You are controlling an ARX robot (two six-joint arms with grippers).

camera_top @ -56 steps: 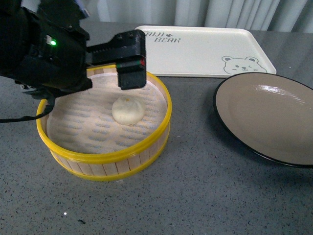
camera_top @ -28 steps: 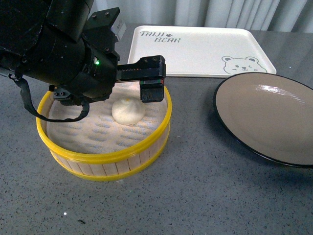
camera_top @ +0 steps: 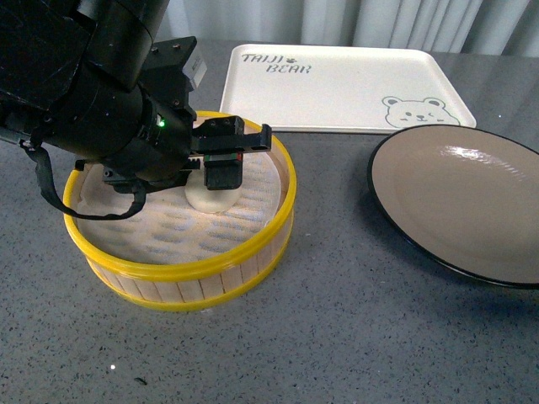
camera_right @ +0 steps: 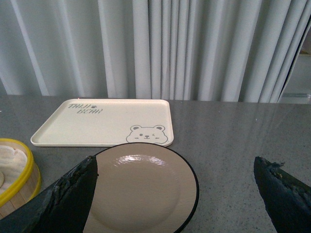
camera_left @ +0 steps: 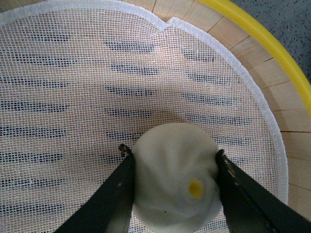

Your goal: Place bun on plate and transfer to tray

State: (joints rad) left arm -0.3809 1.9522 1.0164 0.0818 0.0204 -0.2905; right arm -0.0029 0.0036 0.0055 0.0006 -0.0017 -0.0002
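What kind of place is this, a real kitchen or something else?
Probably a staged test bench, not a working kitchen: a grey speckled table backed by plain pleated curtains, holding a steamer basket, a plate and a tray.

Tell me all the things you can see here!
bun: one, cream-white with a yellow dot, in the steamer basket.
steamer basket: one, wooden with a yellow rim, left on the table.
mesh liner: one, white, inside the basket.
plate: one, brown with a black rim, empty, right of the basket.
tray: one, cream with a bear face, empty, behind both.
table: one, grey.
curtain: grey-white, behind the table.
left claw: black, a finger touching each side of the bun.
right claw: black, open wide, holding nothing.
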